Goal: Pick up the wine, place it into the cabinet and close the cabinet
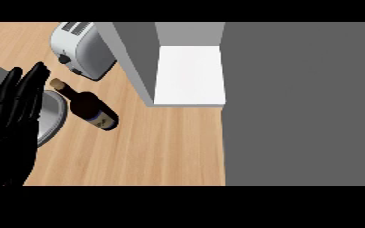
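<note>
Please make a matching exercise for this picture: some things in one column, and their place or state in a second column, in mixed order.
Things:
1. wine bottle
2. toaster
3. cabinet
4. left hand

States:
A. open, white shelf showing
B. at the counter's far left corner
C. fingers straight, at the view's left edge
D. dark, with a cork, on the wooden counter

Pairs: 1-D, 2-B, 3-A, 4-C

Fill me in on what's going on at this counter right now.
Nothing is being held yet. A dark wine bottle with a cork stands on the wooden counter, untouched. The robot's left hand shows at the left edge, open with fingers up, next to the bottle and over a grey plate. The cabinet is open, its white shelf showing. A toaster sits behind the bottle. The right hand is out of view.
</note>
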Robot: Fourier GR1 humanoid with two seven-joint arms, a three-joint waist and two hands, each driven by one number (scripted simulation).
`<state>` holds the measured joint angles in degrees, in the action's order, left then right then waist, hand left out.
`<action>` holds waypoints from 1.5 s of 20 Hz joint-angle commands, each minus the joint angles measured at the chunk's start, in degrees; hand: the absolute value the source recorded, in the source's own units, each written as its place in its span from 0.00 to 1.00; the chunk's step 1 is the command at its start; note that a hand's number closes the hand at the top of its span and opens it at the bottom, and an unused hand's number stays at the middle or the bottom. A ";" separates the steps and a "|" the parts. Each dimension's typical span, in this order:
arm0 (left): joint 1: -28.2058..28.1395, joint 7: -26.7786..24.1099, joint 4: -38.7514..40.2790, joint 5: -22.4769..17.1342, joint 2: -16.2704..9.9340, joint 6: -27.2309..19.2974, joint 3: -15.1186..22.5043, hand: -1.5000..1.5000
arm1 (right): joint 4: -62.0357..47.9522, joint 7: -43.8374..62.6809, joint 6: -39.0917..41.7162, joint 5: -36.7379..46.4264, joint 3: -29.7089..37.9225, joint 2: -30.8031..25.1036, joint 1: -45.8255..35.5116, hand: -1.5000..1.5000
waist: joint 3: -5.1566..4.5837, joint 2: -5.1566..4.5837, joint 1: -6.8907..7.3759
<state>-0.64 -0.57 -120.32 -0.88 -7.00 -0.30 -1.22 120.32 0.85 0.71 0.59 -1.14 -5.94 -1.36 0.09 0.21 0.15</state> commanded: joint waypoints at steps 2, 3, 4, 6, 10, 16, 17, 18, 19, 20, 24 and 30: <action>0.92 -1.32 1.26 -7.86 -4.01 9.02 -0.65 0.00 | 1.29 0.64 2.87 -4.32 3.74 -2.46 0.37 0.00 | -0.11 -0.20 -0.32; -0.87 -2.67 -0.62 -11.16 -5.34 12.91 -0.06 0.00 | 1.40 -2.35 1.26 -1.25 -0.26 0.83 5.22 0.00 | -0.12 -0.10 -0.32; 1.41 -0.95 0.61 -14.25 -7.55 16.14 -0.19 0.00 | 4.54 -0.37 2.06 -2.86 -0.11 0.06 5.12 0.00 | -0.15 -0.04 -1.00; -0.36 -3.82 1.01 -17.64 -8.57 23.17 4.42 0.00 | 3.04 -2.60 3.43 -3.64 -1.41 0.67 7.23 0.00 | -0.16 -0.10 -1.21; -3.99 7.57 2.69 -31.55 -6.63 24.29 7.25 0.00 | 5.47 4.33 10.23 -10.44 -4.77 -2.62 10.22 0.00 | -0.09 -0.07 -0.81; -4.16 14.35 -1.90 -45.06 -12.60 26.05 0.29 0.00 | 16.77 13.54 10.46 -17.51 -0.49 -5.41 12.47 0.00 | -0.10 -0.12 -0.34; -6.49 16.10 -5.96 -44.44 -11.26 23.75 2.79 0.00 | 15.45 15.50 7.55 -11.34 -7.48 -2.47 9.55 0.00 | -0.11 -0.11 0.10; -8.13 16.25 -7.12 -43.79 -10.90 24.20 2.87 0.00 | 19.39 16.85 7.10 -13.59 -4.50 -2.88 11.36 0.00 | -0.10 -0.09 -0.08; -3.93 20.04 -7.51 -49.73 -13.51 21.31 -0.91 0.00 | 20.38 16.46 7.93 -12.97 -5.69 -2.90 13.38 0.00 | -0.09 -0.10 -0.27; -6.40 21.82 -11.70 -51.61 -14.79 20.90 -1.90 0.00 | 18.23 14.75 7.63 -10.52 -7.27 -1.69 12.17 0.00 | -0.08 -0.08 0.03; -5.17 23.12 -12.71 -50.44 -12.32 18.22 -2.17 0.00 | 22.60 18.85 8.74 -15.27 -3.39 -3.18 12.65 0.00 | -0.08 -0.11 -0.25; -5.73 26.39 -14.90 -57.03 -14.14 15.87 -7.98 0.00 | 26.31 26.66 3.68 -12.92 -6.01 -1.44 7.41 0.00 | -0.12 -0.02 -0.07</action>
<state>-6.21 22.99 -132.06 -50.53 -19.00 17.31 -4.14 138.01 22.20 7.58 -12.57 -5.16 -8.96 5.18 -0.01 0.11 0.06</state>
